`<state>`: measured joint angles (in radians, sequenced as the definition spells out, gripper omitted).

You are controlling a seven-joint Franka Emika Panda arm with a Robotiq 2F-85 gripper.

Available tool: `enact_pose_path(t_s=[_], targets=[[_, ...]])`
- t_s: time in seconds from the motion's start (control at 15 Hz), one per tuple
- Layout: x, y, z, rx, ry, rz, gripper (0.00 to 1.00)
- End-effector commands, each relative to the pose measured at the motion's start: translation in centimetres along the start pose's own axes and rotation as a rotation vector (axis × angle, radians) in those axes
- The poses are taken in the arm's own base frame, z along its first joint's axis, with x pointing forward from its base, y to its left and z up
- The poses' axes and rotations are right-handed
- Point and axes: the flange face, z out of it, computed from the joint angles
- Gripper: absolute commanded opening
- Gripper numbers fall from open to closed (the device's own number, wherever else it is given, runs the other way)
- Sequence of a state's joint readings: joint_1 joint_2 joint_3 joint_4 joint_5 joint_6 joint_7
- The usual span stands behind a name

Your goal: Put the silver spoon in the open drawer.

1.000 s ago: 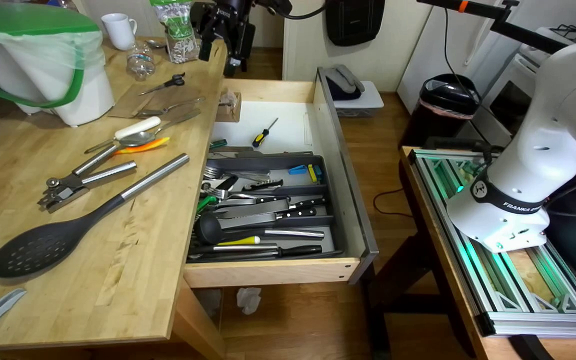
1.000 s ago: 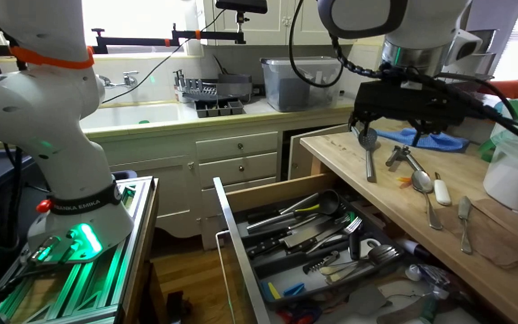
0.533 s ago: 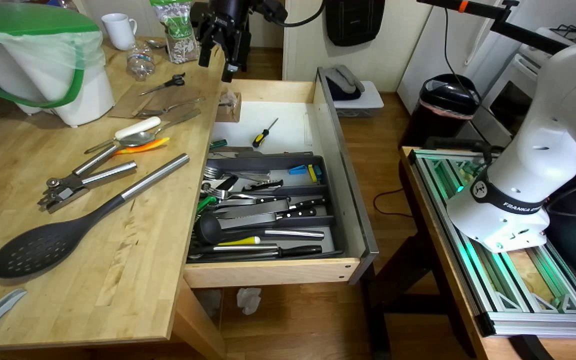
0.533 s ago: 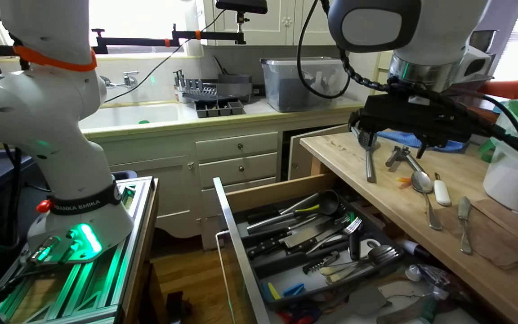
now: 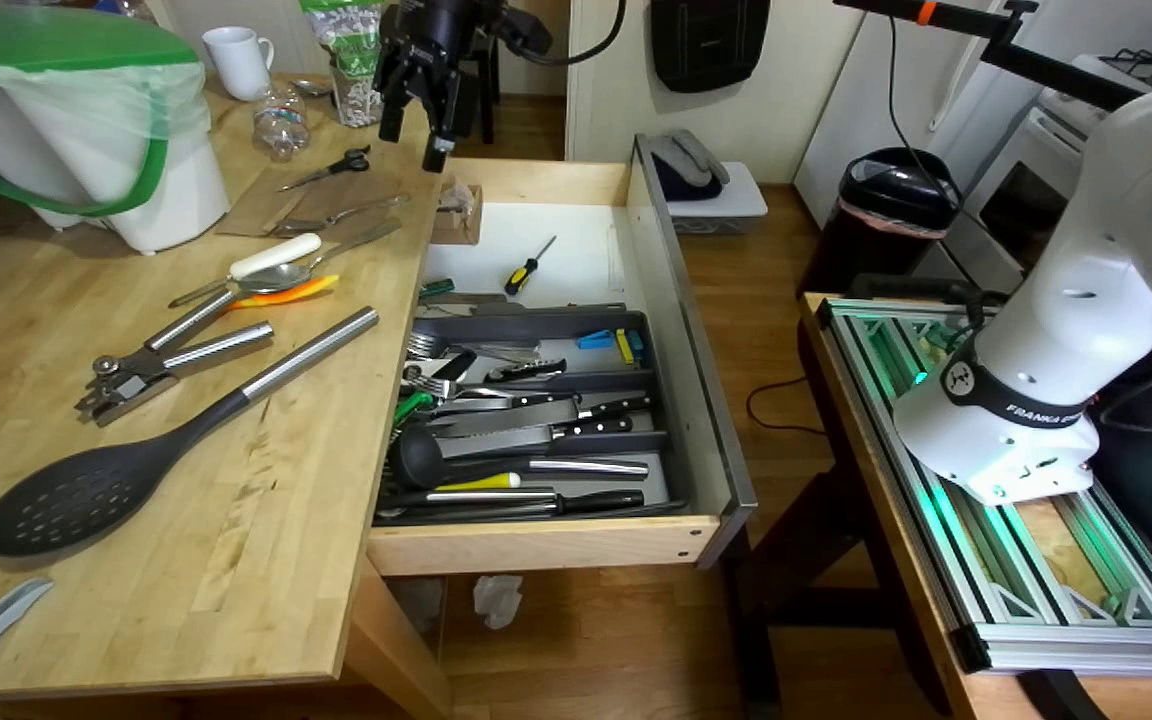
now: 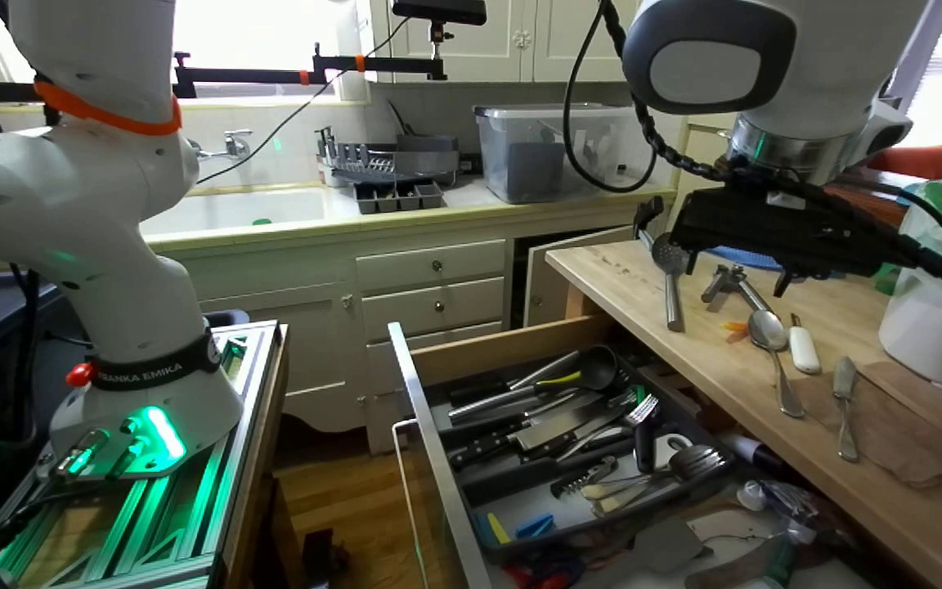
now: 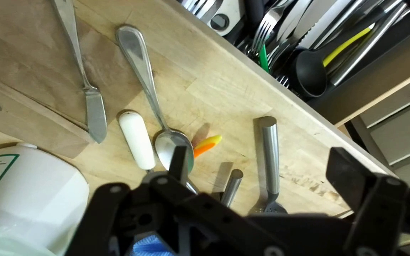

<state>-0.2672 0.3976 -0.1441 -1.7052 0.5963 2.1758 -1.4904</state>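
The silver spoon (image 7: 167, 145) lies on the wooden table. In the wrist view a finger covers part of its bowl's edge. It also shows in both exterior views (image 5: 281, 277) (image 6: 767, 331), beside a white-handled tool. My gripper (image 7: 262, 161) is open and empty above the table, its fingers wide apart, apart from the spoon. It also shows in both exterior views (image 5: 414, 140) (image 6: 737, 274). The open drawer (image 5: 536, 547) stands beside the table edge, with a dark divided tray crowded with utensils; it also shows in an exterior view (image 6: 512, 348) and in part in the wrist view (image 7: 386, 97).
A black slotted spoon (image 5: 86, 495) and a metal hinged tool (image 5: 151, 365) lie near the spoon, with an orange-yellow piece (image 7: 208, 145) and a butter knife (image 7: 96, 115). A white bucket (image 5: 176, 190) with a green lid, a bottle (image 5: 281, 125) and a mug (image 5: 236, 62) stand on the table.
My gripper has moved a little further over the table, and lower in an exterior view. The fingers stay open. The spoon and drawer have not moved.
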Motion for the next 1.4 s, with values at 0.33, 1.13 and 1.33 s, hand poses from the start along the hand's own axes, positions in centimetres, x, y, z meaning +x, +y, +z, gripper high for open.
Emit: enact_pose_path(t_s=[0.33,1.13,1.33], targets=[[1.7,4.0,5.4,0.000,-0.025,-0.052,1.00],[1.3,6.6,9.7,0.045,0.008,-0.126,1.00],[0.9,7.2,10.6,0.053,0.028,-0.142,1.00]])
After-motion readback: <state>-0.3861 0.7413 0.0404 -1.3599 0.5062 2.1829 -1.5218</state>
